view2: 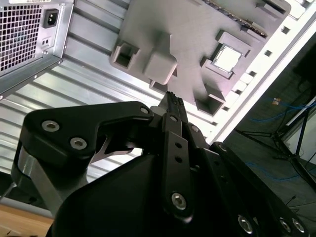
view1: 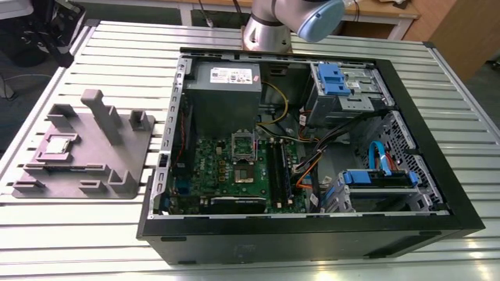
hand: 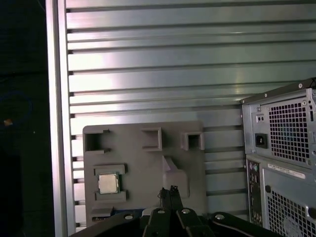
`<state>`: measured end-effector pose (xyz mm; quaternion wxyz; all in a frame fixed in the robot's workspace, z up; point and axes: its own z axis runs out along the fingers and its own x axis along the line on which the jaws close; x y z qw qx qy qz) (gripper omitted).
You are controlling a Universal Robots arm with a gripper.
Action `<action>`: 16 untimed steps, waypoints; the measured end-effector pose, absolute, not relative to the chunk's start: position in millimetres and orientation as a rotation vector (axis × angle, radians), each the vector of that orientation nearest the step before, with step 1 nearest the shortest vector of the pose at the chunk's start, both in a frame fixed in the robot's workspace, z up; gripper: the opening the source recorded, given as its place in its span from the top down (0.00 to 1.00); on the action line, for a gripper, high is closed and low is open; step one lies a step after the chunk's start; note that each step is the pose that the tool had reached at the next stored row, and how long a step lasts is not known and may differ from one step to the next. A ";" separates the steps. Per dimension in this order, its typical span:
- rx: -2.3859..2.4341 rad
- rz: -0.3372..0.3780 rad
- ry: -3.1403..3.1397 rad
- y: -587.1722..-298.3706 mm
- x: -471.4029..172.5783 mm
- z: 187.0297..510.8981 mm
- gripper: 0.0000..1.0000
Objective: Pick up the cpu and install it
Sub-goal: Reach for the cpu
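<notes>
My gripper [view2: 172,98] is closest to the lens in both wrist views [hand: 168,191]. Its two dark jaws are pressed together with no gap I can see, and nothing is caught between them. The tips hang in the air and touch nothing.

Below the tips lies the grey holder [hand: 143,168], a flat moulded plate with raised blocks and several square pockets. It rests on the slatted metal table [view1: 78,228]. The cpu [hand: 108,183] sits flat in one of its shallow square recesses, silvery top facing up, well apart from my tips. The second wrist view shows the same chip [view2: 226,58] framed by the low walls of its recess in the holder [view2: 192,34]. A memory stick stands in the holder's long slot; the other pockets I can see into look bare.

In the exterior view the holder [view1: 149,140] lies to the exterior view's left of the open computer case [view1: 312,234], with the cpu [view1: 60,145] near the holder's outer side. Inside the case, the green motherboard [view1: 211,175] lies flat and carries a dark square socket [view1: 243,174] near its middle. The grey power supply [view1: 226,76] sits beyond it. My arm [view1: 289,23] rises behind the case.
</notes>
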<state>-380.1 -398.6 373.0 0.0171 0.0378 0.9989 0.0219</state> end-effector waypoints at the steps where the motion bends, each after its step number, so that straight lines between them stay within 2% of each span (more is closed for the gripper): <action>1: 0.117 0.068 3.105 -398.7 -381.3 372.4 0.89; 16: 0.117 0.068 3.104 -398.6 -408.7 352.9 0.89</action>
